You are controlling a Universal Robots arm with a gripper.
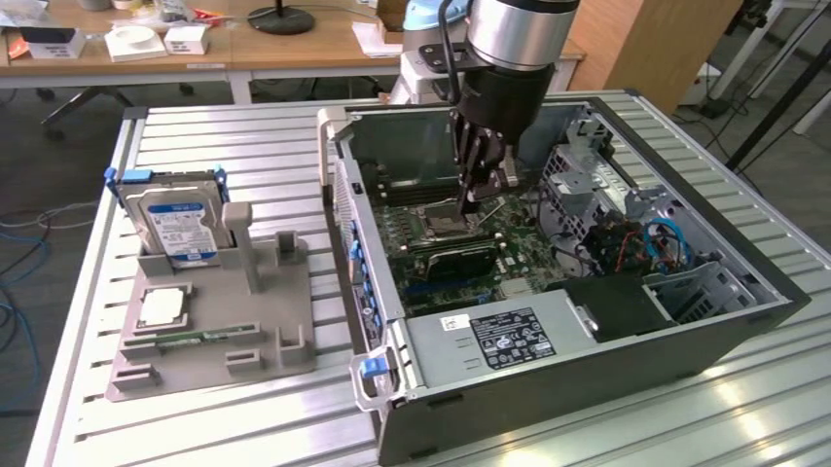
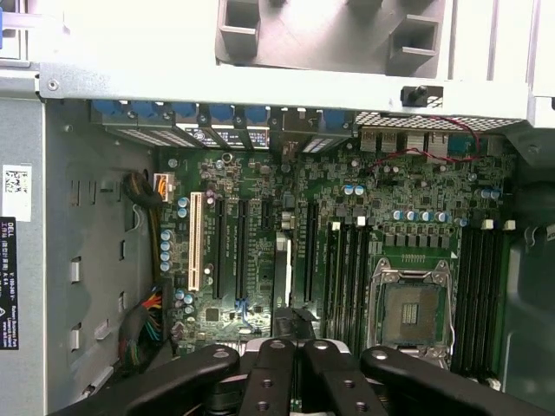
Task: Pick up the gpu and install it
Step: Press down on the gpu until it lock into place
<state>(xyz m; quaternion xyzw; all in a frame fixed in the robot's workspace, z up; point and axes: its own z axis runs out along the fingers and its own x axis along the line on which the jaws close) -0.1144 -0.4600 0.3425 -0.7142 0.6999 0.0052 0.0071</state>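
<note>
Gpu: the gpu [image 2: 283,277] stands on edge inside the open computer case [image 1: 727,326], low over the motherboard [image 2: 260,199], beside the processor socket [image 2: 413,310].
My gripper [image 1: 470,199]: I am clear of the gpu, fingers [image 2: 270,368] nearly closed and empty.
Hard drive [image 1: 179,226]: upright in the grey holder [image 1: 260,336], on the exterior view's left, well apart from me.

Label text on power supply [image 1: 517,336] too small to read, gpu [image 2: 284,279] lower end hidden behind hand [image 2: 293,360]
</note>
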